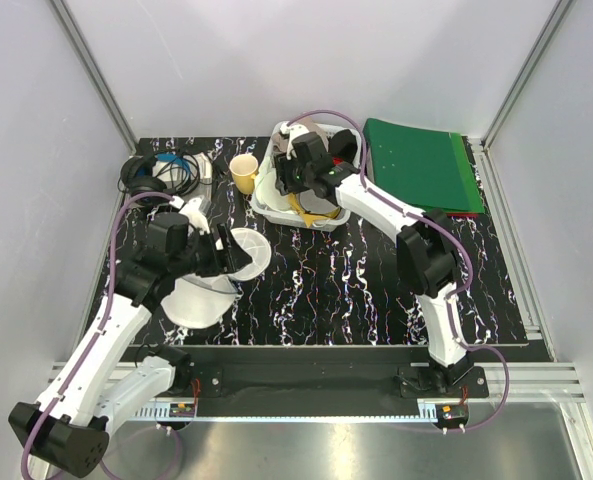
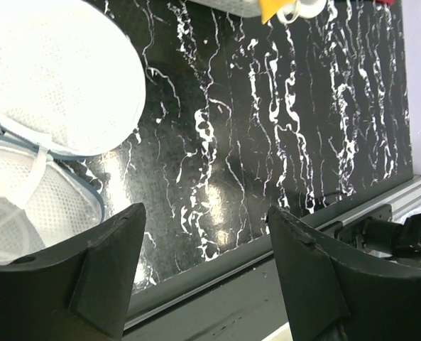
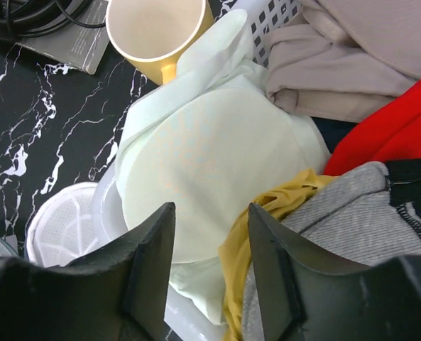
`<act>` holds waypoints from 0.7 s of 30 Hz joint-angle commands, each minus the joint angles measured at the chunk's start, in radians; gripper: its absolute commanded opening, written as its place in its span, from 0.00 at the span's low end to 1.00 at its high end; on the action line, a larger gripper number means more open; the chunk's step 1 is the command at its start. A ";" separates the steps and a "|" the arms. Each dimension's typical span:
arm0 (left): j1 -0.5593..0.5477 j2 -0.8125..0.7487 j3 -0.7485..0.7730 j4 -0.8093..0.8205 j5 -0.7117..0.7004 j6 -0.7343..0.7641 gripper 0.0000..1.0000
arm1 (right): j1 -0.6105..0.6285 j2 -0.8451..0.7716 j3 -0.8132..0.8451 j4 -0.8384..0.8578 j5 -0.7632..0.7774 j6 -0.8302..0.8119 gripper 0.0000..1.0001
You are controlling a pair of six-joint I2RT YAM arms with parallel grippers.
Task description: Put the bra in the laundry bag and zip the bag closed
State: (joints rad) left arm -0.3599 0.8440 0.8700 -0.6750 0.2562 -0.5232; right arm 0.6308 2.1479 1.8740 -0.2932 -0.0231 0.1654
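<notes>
The off-white bra (image 3: 210, 160), one rounded cup facing up, lies in the white lattice basket (image 3: 272, 15) beside yellow, grey and red garments. My right gripper (image 3: 210, 207) hovers open just above the bra, one finger on each side of the cup's lower edge, holding nothing. It also shows over the basket in the top view (image 1: 298, 172). The white round laundry bag (image 1: 204, 295) lies at the left with its mesh lid (image 2: 54, 71) flipped open. My left gripper (image 2: 204, 212) is open and empty beside the bag's rim (image 2: 33, 202).
A yellow cup (image 1: 243, 172) stands left of the basket (image 1: 276, 207). A green folder (image 1: 416, 165) lies at the back right. Black cables (image 1: 156, 172) lie at the back left. The yellow garment (image 3: 267, 213) and grey garment (image 3: 352, 213) crowd the bra's right side.
</notes>
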 commanded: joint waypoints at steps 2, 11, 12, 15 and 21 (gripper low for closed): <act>-0.002 -0.026 0.021 -0.011 -0.018 0.028 0.74 | 0.007 0.015 0.040 -0.004 0.101 0.037 0.51; 0.002 -0.052 0.030 -0.037 -0.130 0.003 0.75 | 0.038 0.020 0.048 -0.007 0.029 0.008 0.56; 0.007 -0.057 0.034 -0.043 -0.158 -0.021 0.75 | 0.049 0.029 0.065 -0.007 0.029 -0.006 0.65; 0.027 -0.074 0.050 -0.063 -0.218 -0.044 0.77 | 0.081 0.055 0.099 -0.006 0.026 -0.036 0.73; 0.058 -0.088 0.063 -0.070 -0.190 -0.031 0.77 | 0.090 0.130 0.155 -0.012 0.026 -0.024 0.74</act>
State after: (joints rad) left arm -0.3183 0.7712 0.8772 -0.7574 0.0910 -0.5541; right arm 0.7147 2.2276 1.9690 -0.3130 0.0158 0.1577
